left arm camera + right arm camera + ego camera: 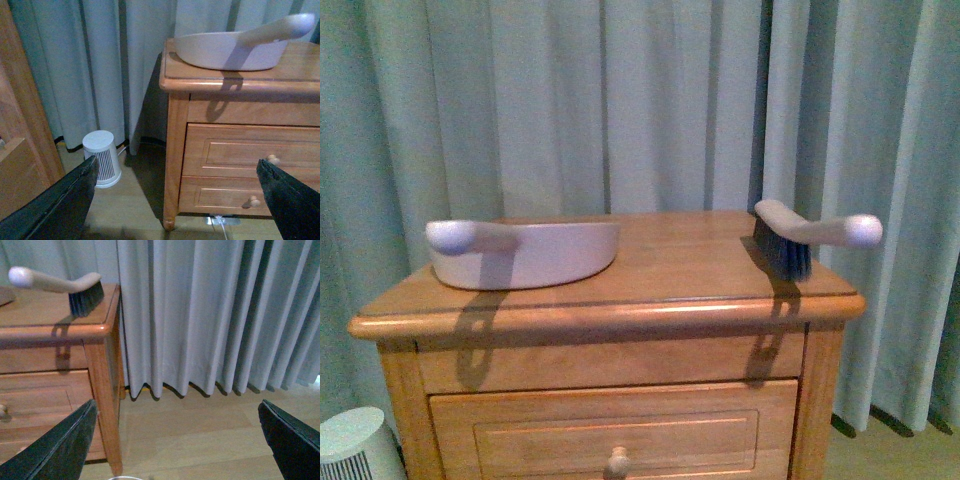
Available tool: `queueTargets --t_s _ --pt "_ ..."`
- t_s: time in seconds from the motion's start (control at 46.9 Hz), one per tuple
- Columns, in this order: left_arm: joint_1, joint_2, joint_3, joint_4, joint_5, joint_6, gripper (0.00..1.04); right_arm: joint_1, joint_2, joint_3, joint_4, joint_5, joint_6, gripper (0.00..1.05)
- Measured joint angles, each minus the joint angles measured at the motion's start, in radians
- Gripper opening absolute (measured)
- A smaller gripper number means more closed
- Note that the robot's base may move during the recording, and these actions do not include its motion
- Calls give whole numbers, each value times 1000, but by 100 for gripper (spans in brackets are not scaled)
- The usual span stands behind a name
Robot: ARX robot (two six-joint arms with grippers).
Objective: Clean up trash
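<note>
Black fingers (60, 205) of the left gripper (176, 161) stand wide apart with nothing between them. The right gripper (176, 403) is spread the same way and is also empty. Both are clear of the wooden cabinet (610, 312). On its top we find a pink-beige dustpan (530, 257) toward the left edge and a hand brush (798, 238) at the right edge, well apart. We cannot locate the trash in any view: no white paper wad shows on the bare wood, and the dustpan wall hides whatever may lie inside the pan. We judge that such a wad would be light, soft and compressible, not fragile. Pinch it across its bulk with gentle closure, or sweep it, since it may skid on the varnished wood. Only the front view shows the whole top with both tools together, but it shows neither arm. The left wrist view adds the lower drawers and, on the floor, the whole small white ribbed appliance (102, 159). The right wrist view adds the cabinet's right flank, the curtain (210, 315) and bare floor.
</note>
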State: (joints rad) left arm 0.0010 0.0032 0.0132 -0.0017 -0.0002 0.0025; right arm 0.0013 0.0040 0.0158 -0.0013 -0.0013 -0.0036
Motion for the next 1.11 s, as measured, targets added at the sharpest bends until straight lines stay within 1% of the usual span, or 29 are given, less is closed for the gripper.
queueTargets --t_s 0.363,0.384,0.427,0.448,0.533,0.64,0.746,0.832,0.938,1.109 --pt "0 0 0 0 0 0 97 0 0 0 0 0 3 97" --pt "-4 5 2 -7 -11 -6 97 0 0 0 0 0 3 97" --pt "-35 76 48 -111 -96 -64 97 0 0 0 0 1 3 97" --pt "-41 131 66 -116 -125 -80 97 0 0 0 0 1 3 97" --pt "-49 303 131 -47 -136 -82 97 0 0 0 0 0 3 97" --pt "-80 534 284 38 -156 -42 97 0 0 0 0 1 3 97" --pt "-128 773 483 19 -171 -5 97 0 0 0 0 1 3 97" --pt "-163 956 656 -62 -174 -8 97 0 0 0 0 0 3 97" --pt "-209 1213 900 -208 -187 -29 97 0 0 0 0 1 3 97" --pt "-279 1541 1230 -383 -210 -149 97 0 0 0 0 0 3 97"
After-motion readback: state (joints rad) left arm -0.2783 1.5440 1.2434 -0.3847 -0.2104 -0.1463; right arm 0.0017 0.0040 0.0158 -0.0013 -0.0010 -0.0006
